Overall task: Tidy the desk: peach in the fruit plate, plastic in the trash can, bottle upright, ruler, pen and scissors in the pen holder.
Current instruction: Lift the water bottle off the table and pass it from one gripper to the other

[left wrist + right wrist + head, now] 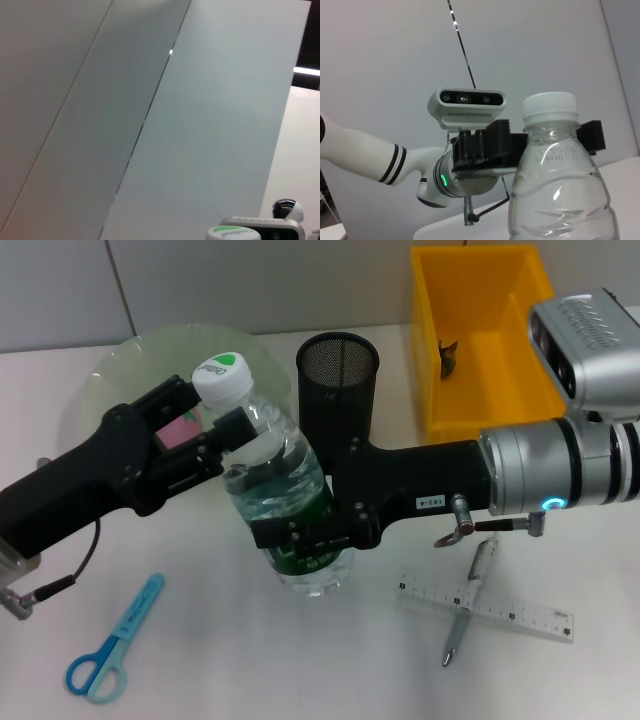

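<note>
both claws on the bottle (283, 495), upright at desk (300, 670) centre: left claw (228, 435) closed at the neck under the white cap (221, 377), right claw (300, 535) clamped round the green-labelled base. pen holder (338, 390) just behind; scissors (112, 642) near left; pen (468, 600) across ruler (487, 605) near right.

A pale panelled wall (150, 100) fills the view, with the bottle's white-and-green cap (233, 233) at the edge.
</note>
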{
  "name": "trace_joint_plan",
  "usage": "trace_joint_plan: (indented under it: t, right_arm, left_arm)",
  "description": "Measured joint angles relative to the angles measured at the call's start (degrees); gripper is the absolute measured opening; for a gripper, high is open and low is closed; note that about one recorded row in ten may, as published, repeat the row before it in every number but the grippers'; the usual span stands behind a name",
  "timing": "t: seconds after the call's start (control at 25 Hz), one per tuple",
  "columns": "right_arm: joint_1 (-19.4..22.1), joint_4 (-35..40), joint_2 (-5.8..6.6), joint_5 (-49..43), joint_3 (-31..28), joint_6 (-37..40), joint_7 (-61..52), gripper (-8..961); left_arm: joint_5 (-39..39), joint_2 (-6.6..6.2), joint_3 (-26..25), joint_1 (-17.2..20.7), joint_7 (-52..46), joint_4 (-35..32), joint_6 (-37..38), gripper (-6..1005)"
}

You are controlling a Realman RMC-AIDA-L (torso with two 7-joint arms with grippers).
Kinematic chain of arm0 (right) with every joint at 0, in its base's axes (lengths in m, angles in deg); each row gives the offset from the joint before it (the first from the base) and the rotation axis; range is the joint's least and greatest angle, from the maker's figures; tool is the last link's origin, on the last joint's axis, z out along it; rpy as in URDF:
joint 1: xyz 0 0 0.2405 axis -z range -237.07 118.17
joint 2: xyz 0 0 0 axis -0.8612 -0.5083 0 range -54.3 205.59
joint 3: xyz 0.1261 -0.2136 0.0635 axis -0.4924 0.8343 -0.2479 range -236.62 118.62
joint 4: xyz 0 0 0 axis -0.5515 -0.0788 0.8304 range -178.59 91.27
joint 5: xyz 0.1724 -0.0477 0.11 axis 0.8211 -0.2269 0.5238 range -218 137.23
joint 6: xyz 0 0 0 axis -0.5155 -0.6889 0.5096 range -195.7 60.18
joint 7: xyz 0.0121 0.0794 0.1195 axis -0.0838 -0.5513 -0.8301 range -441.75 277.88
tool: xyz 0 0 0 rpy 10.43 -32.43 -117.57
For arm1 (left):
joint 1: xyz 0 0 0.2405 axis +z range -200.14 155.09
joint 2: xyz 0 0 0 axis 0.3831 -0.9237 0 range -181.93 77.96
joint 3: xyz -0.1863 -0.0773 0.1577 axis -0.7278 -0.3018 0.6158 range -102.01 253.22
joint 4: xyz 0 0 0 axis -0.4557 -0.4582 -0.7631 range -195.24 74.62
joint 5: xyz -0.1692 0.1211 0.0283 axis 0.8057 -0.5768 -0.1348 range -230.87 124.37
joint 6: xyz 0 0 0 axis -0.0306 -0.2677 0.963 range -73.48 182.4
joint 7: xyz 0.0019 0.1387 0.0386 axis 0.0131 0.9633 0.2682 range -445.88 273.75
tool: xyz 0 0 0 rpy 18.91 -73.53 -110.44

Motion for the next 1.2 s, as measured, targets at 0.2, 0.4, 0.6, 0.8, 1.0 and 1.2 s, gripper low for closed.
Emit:
trace_joint_plan:
  t: [0.2, 0.4, 0.6, 0.8, 1.0, 1.2]
  right_arm:
    - [-1.0, -0.7, 0.0, 0.0, 0.7, -0.8, 0.4, 762]
    - [-1.3, -0.8, 0.0, -0.2, 0.8, -1.1, 0.4, 763]
    - [-1.4, -0.8, 0.1, -0.3, 1.1, -1.1, 0.4, 763]
    - [-1.3, -0.5, 0.16, -0.4, 2.1, -1.1, 0.4, 763]
    - [-1.1, -0.3, 0.25, -0.4, 1.9, -1.0, 0.4, 763]
    - [-1.0, -0.1, 0.27, -0.4, 1.8, -0.7, 0.7, 763]
  left_arm:
    - [-0.1, 0.0, 1.2, -0.8, 0.9, 0.3, -0.2, 777]
    - [0.0, 0.0, 1.2, -0.9, 1.5, 0.3, -0.1, 776]
    - [-0.1, 0.0, 1.2, -0.9, 1.5, 0.3, 0.0, 775]
    - [-0.2, -0.08, 1.3, -0.8, 1.2, 0.3, -0.1, 773]
    - [-0.2, -0.15, 1.4, -0.5, 1.0, 0.3, 0.0, 772]
    - [-0.2, -0.18, 1.8, -0.5, 0.9, 0.3, 0.0, 771]
